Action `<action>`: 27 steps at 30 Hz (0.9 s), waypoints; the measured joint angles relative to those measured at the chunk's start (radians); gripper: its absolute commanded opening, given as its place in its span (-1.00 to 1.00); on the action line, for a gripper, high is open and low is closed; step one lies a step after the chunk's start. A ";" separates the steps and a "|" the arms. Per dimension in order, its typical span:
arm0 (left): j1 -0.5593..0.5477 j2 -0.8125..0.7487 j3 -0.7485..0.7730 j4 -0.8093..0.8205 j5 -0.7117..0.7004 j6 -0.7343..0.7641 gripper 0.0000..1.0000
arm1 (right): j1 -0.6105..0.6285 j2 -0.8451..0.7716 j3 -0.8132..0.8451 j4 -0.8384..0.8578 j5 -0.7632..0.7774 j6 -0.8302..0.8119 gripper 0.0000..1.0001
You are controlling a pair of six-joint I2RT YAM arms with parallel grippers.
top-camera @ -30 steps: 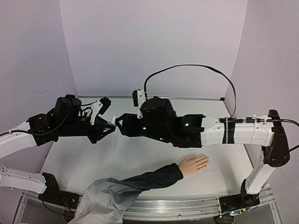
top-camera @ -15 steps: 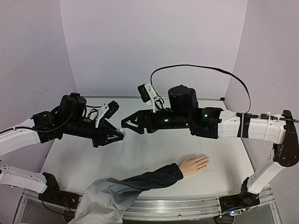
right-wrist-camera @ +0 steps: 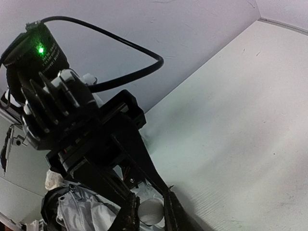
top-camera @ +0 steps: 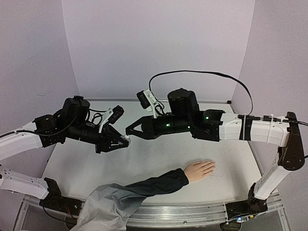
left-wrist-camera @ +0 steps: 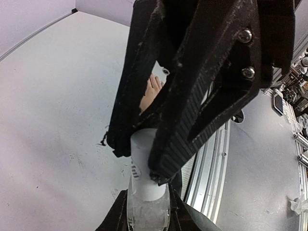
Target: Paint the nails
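A pale mannequin hand (top-camera: 199,169) in a dark navy sleeve (top-camera: 159,185) lies palm down near the front of the table. Its nails (top-camera: 211,166) are too small to make out. Through the left wrist view a few of its fingers (left-wrist-camera: 151,89) show far below. Above the table's middle my left gripper (top-camera: 124,141) (left-wrist-camera: 148,212) is shut on a small clear bottle (left-wrist-camera: 147,216). My right gripper (top-camera: 129,132) (right-wrist-camera: 150,212) meets it head-on and is shut on the bottle's white cap (left-wrist-camera: 144,163) (right-wrist-camera: 151,212).
A grey cloth (top-camera: 108,204) trails from the sleeve over the table's front edge. The metal front rail (top-camera: 192,214) runs along the near side. The right arm's black cable (top-camera: 202,73) loops above it. Lilac walls enclose the table.
My right gripper, open before, has come left onto the bottle and shut on its cap. The left gripper shifted slightly right, still holding the bottle.
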 measured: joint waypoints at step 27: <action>0.001 0.062 0.083 -0.099 -0.363 -0.052 0.99 | -0.612 -0.309 -0.544 -0.555 1.065 0.598 -1.00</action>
